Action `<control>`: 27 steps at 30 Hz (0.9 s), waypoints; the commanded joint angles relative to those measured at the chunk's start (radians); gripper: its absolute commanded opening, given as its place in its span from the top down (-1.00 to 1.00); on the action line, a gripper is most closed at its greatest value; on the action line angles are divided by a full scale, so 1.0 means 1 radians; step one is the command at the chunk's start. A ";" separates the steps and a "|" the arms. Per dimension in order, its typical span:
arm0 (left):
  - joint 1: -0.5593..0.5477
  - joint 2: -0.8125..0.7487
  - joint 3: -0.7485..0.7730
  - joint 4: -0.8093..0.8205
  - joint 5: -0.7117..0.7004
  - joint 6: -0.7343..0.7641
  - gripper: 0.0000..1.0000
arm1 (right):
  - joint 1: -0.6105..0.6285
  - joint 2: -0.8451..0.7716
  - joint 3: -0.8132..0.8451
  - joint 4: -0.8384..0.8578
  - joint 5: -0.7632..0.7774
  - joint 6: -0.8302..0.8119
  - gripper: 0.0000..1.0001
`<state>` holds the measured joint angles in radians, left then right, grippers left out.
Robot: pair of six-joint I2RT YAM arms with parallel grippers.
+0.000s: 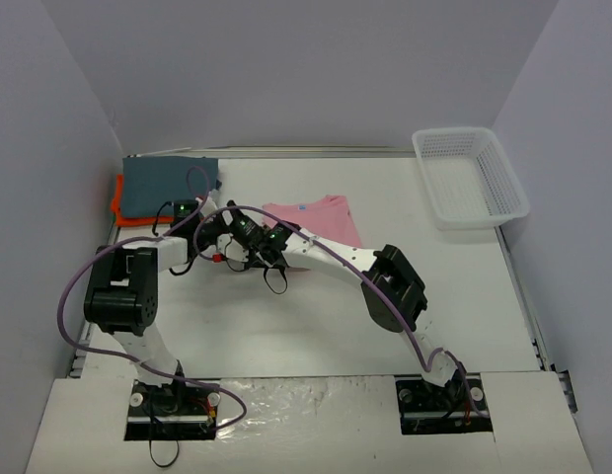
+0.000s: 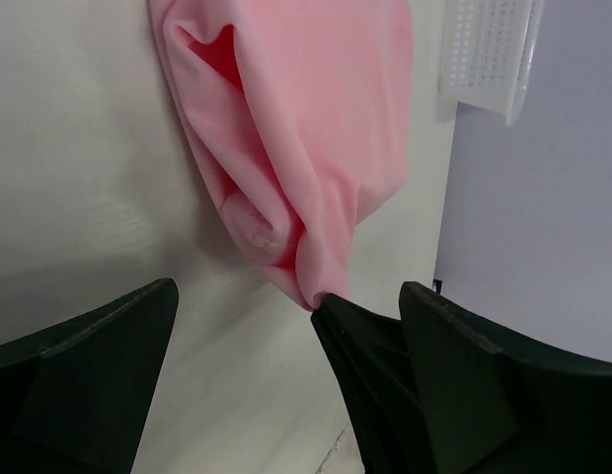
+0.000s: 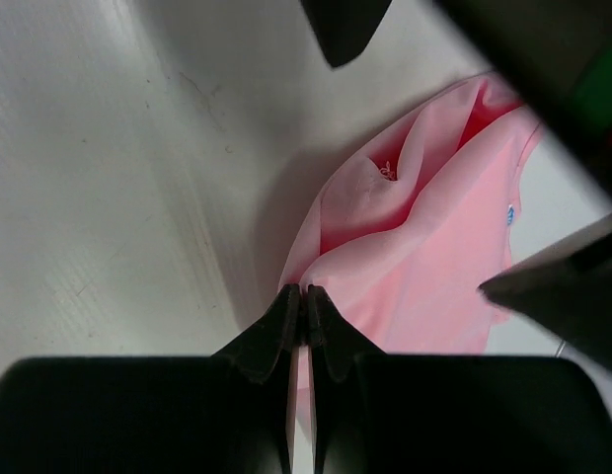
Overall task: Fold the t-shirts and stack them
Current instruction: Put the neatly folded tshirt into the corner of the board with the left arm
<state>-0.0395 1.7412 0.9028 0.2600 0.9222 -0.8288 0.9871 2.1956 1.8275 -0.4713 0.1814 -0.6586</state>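
Right up against the lens in the right wrist view, the right gripper has its jaws pressed flat together, and a sliver of pink shows in the slit between the two black fingers. That's the pink t-shirt, pinched by its edge. From the pinch the cloth bunches up into soft folds toward the upper right of the frame. This view shows a tiny blue label on the shirt at mid right.

Over to the left wrist view: the left gripper has its jaws spread wide, one in each lower corner, and nothing is held between them. In the gap sits the pointed corner of the pink shirt, with a dark fingertip of the other arm clamped on it. The shirt runs from there up to the top centre of the frame, with a rolled fold on its left side. That roll is hidden from the other two cameras.

From above comes the wider picture. Both arms reach in and meet left of centre on the white counter, at the pink shirt's left edge. The rest of the shirt lies spread toward the middle. In the upper left of the frame, well apart from it, the blue-grey t-shirt lies folded on top of the orange t-shirt, which peeks out along the left side. A white mesh basket sits at the upper right, and the left wrist camera catches only its corner.
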 commanded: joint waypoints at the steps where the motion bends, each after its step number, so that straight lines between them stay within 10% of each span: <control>1: -0.049 0.010 -0.002 0.082 -0.023 -0.079 -0.89 | -0.005 -0.046 0.044 -0.046 0.044 -0.013 1.00; 27: -0.169 0.296 0.156 0.128 -0.029 -0.153 -0.89 | -0.005 -0.019 0.141 -0.101 0.024 -0.003 1.00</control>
<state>-0.1883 1.9984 1.0363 0.4095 0.9310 -0.9993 0.9672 2.1956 1.9194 -0.5625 0.2134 -0.6716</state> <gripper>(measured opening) 0.943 0.010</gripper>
